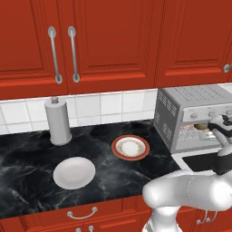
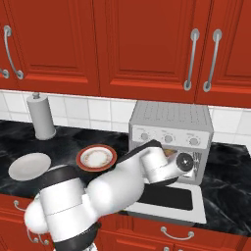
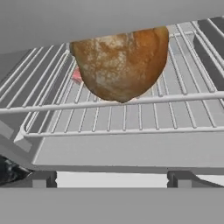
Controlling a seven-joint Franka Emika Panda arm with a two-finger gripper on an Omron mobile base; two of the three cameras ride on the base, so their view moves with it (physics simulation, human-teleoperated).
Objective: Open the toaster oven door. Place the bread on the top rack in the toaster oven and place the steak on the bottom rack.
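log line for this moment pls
door: open | bread: on top rack | tool: open, empty, at oven mouth

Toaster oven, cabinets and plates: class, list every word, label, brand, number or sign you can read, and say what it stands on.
None can be read.
The toaster oven has only blank knobs on its panel; any marks are too small to tell.

I see a paper towel holder [image 1: 58, 121] by the backsplash, a white plate [image 1: 74, 172] nearer me, a red-rimmed plate [image 1: 130, 147] beside it, red cabinets [image 1: 108, 41] above.
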